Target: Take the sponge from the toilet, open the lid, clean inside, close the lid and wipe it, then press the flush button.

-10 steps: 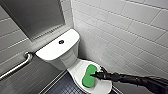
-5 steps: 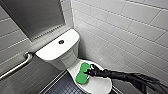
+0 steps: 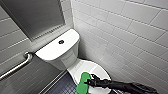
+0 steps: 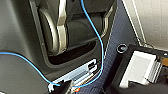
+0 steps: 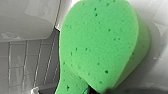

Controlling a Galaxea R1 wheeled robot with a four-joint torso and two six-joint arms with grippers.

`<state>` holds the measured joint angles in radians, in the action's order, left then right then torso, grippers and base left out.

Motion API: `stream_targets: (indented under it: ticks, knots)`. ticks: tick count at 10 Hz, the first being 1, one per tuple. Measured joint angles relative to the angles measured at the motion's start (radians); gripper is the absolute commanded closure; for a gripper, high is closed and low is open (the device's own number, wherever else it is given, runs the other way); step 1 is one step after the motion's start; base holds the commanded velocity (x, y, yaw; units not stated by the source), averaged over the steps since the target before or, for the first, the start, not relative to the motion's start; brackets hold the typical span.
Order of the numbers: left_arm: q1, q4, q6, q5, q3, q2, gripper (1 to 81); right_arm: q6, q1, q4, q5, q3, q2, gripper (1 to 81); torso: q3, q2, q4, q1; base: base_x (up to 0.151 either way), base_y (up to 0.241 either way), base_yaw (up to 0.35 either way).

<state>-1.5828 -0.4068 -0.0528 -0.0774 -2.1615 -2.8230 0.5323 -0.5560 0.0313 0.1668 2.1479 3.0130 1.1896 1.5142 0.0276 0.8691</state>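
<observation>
Sponge (image 3: 82,85) first: the bright green pad sits at the near, front end of the toilet's closed lid (image 3: 98,69), lying broad side down. The right wrist view shows its broad pored face (image 5: 100,45) very close. The right pincer (image 3: 88,82) comes in from the side on a dark arm (image 3: 125,86) and meets the sponge at its nearer edge. The fingers themselves are hard to make out. From the way the pad sits against the pincer, I judge the jaws to be closed on it, holding it by its narrow middle so that a lobe stays free on each side for wiping.

Just beside the bowl lies the dark tiled floor (image 3: 59,87).

The lid is down and covers the bowl, so the inside cannot be reached yet. Gripping the sponge at its middle suits that, as a free end can be pushed into the bowl once the lid is raised.

Farther back stands the white tank (image 3: 53,51) of the toilet (image 3: 75,65), with a dark round flush button (image 3: 61,41) in the middle of its top, untouched and well apart from the pincer. A metal grab rail (image 3: 16,67) runs along the grey wall beside the tank. White tiles (image 3: 120,37) close the corner behind the toilet.
</observation>
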Motion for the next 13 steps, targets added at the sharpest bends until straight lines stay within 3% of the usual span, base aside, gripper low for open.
stream_targets:
  ticks: [4,9,13]
  knots:
    - [0.0,0.0,0.0,0.0,0.0,0.0,1.0,-0.004,-0.051,0.009,-0.056,-0.065,-0.087,81.1,0.0,0.0,0.0,0.0,0.0,0.0,0.0]
    - [0.0,0.0,0.0,-0.001,0.0,0.0,1.0,0.001,-0.107,0.01,-0.099,-0.277,-0.357,81.1,0.0,0.0,0.0,0.0,0.0,0.0,0.0]
    - [0.0,0.0,0.0,0.0,0.0,0.0,1.0,0.001,-0.247,0.01,-0.26,-0.332,-0.496,81.1,0.0,0.0,0.0,0.0,0.0,0.0,0.0]
